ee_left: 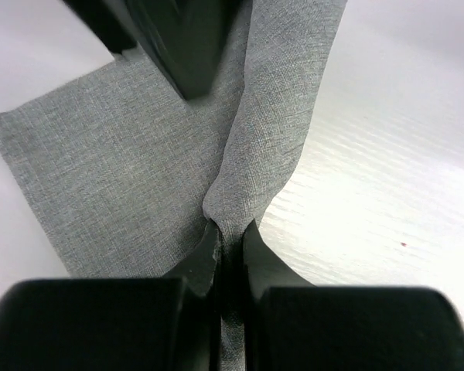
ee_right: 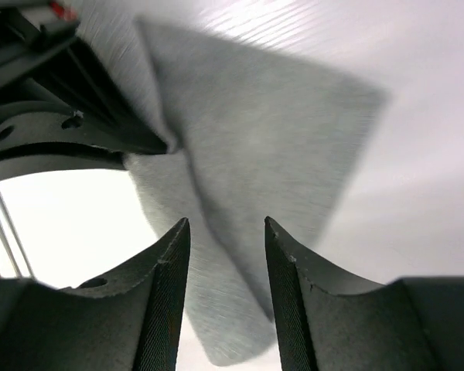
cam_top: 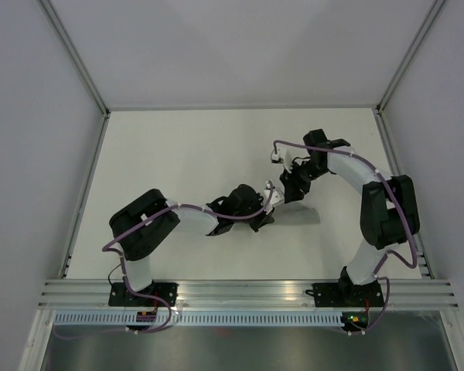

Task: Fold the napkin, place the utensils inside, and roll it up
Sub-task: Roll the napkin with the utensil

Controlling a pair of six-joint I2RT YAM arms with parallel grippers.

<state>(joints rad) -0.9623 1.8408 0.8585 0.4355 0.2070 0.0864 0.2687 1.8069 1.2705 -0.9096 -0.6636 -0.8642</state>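
**While one fold is pinched: a limp napkin, held at its ridge**

Because the napkin (ee_left: 124,178) is thin woven cloth, I expect it to be light, limp and easily creased, with no stiffness to hold a fold by itself. On the left wrist camera, the left tool (ee_left: 230,239) is clenched on a raised ridge of it. The fabric is gathered into a narrow pleat between the fingers, and the rest spreads away to the left over the counter (ee_left: 387,193). The right tool (ee_right: 226,228) stands released, jaws apart, with the blurred grey cloth just beyond them and the left tool's pinch close by. From overhead, both tools meet near the middle of the counter and hide only part of the napkin.

My judgement is that the matte weave should grip well, so slipping is a small worry and bunching the larger one. I would take hold at an edge or corner, pinch one layer only, and pull the cloth taut between two holds. I cannot see the utensils in any view.
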